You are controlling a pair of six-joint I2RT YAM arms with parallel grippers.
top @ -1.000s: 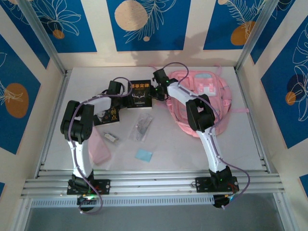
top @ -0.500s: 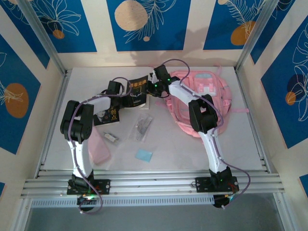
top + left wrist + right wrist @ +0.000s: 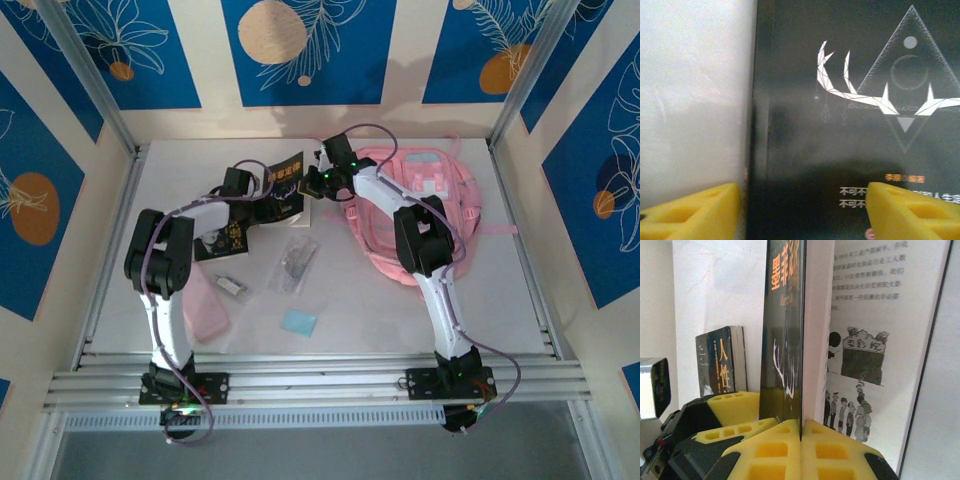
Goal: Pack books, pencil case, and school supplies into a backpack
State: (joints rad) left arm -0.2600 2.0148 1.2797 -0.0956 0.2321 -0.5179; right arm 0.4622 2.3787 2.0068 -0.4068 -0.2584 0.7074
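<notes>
The right gripper [image 3: 801,427] clamps the cover of a thin black paperback book [image 3: 287,180] held at its 9 o'clock; the large pink fabric backpack [image 3: 455,200] lies at its 3 o'clock, nearer this arm. The left gripper [image 3: 800,215] gapes over the same cover.

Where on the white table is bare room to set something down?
Free: the far-left corner behind the black paperback book lying flat; the near patch between the small light-blue square pad and the large pink fabric backpack. Crowded: the left middle, around the clear plastic bag.
</notes>
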